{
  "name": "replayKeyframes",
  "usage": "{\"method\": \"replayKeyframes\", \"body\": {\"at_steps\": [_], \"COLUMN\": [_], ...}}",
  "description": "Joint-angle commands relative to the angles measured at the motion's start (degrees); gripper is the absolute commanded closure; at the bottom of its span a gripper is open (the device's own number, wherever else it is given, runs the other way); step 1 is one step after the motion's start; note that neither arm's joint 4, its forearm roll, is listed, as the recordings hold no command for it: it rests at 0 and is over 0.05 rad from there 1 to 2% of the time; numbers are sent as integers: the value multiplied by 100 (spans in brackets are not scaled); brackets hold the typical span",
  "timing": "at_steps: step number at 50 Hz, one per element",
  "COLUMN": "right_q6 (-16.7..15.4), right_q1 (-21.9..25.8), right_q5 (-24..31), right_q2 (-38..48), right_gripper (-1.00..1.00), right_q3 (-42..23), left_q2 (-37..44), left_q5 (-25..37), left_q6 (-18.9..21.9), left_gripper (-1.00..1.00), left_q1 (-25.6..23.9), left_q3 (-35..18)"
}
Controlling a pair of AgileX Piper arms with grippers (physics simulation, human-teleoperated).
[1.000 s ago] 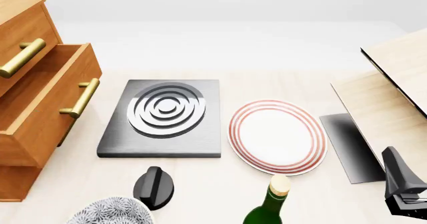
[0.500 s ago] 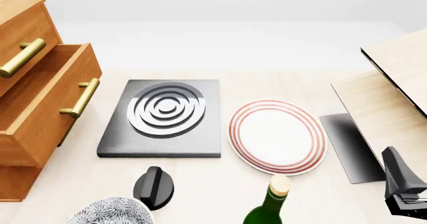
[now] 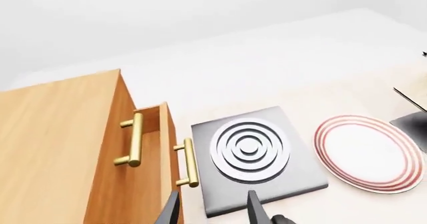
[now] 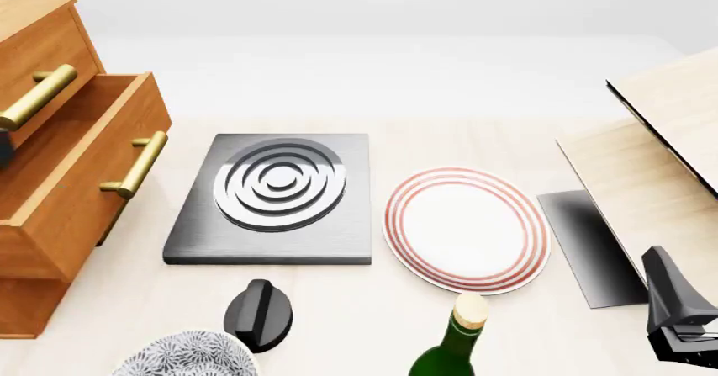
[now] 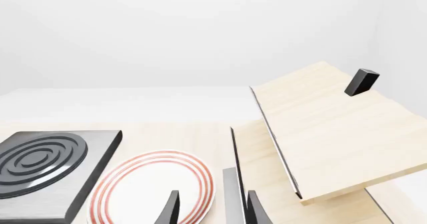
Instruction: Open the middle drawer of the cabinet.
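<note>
The cabinet stands at the left edge of the front view, orange-brown wood with visible grain, tall and upright. Its middle drawer juts out toward the centre of the counter, its long axis running from the cabinet face out to the right in that view, the open box showing its inner side. A brass bar handle sits on the drawer front, lying along the front's length. The top drawer's handle lies further back, upper left.

No writing or labels can be read anywhere.

In the left wrist view the left gripper is spread, nothing between its fingers, near the drawer front. The right gripper is likewise spread and empty, to the right of the striped plate, at the lower right of the front view.

A grey hob plate lies between the drawer and the plate.
</note>
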Motion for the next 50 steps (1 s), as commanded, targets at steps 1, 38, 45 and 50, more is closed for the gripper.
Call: {"method": "replayKeyframes", "body": {"at_steps": [1,38,45,50], "right_q6": [-15,-12,-14,-12], "right_q1": [32,33,33,32], "right_q5": [1,11,11,11], "right_q2": [-16,-28,-26,-28], "right_gripper": [-100,-100,-100,-100], "right_q3": [0,-1,0,-1], "left_q2": [272,355,350,382], "left_q5": [-107,-512,-590,-716], "left_q6": [-580,-684,-733,-713], "left_gripper": [-100,-100,-100,-100], "left_q1": [28,1332,1441,1585], "left_q3": [6,551,784,968]}}
